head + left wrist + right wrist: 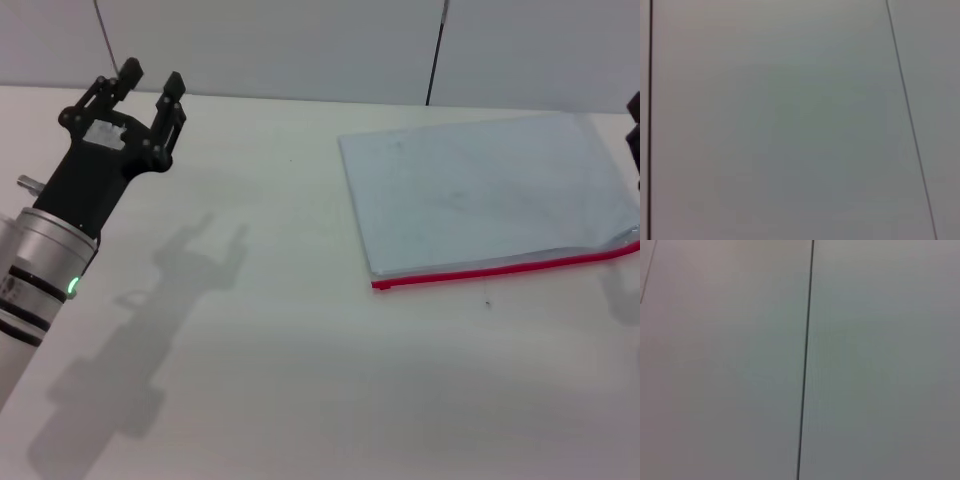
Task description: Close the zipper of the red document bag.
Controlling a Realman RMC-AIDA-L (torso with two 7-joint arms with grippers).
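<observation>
From the head camera, the red document bag (480,195) lies flat on the white table (300,380), right of centre. Its zipper (500,268) runs along the long edge nearest the robot, crosswise from left to right, and lifts slightly at its right end, where the mouth seems to gape a little. The left gripper (147,87) hangs raised over the table's far left, fingers part open and holding nothing, well apart from the bag. A sliver of the right gripper (634,135) shows at the right edge, just beside the bag's right end; whether it is wide or narrow I cannot tell. The right arm is clearly the nearer one, so the pull along the zipper's axis probably starts there.

The left wrist camera shows only a pale panelled wall.

The right wrist camera shows the same, with no bag in sight.
</observation>
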